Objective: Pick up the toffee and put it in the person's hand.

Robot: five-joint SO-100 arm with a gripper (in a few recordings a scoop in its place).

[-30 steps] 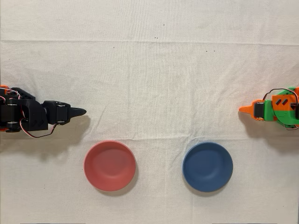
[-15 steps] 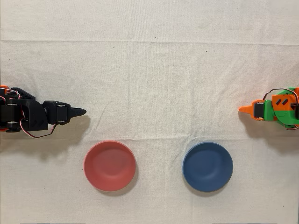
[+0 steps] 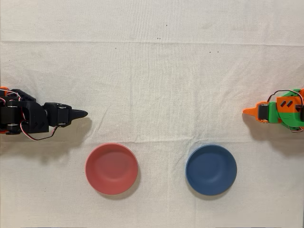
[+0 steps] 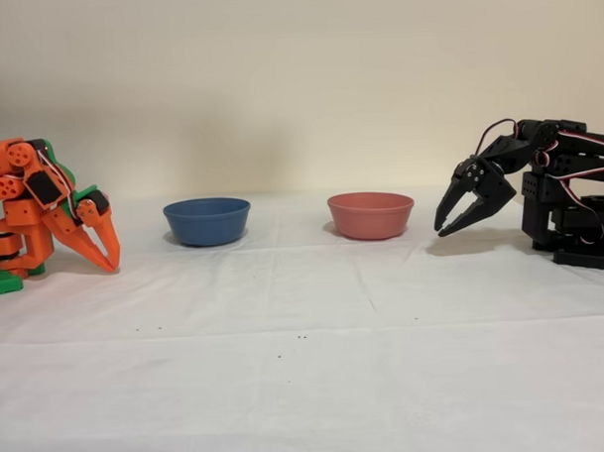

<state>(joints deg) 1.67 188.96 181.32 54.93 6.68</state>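
The black arm's tool [image 4: 447, 230] hangs just above the bench [image 4: 307, 365] at the right of the fixed view, its jaws a little apart and holding nothing. Near it stands a red bowl [image 4: 370, 215], further left a blue bowl [image 4: 207, 220].

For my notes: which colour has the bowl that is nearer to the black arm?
The bowl is pinkish red, clearest in the overhead view.
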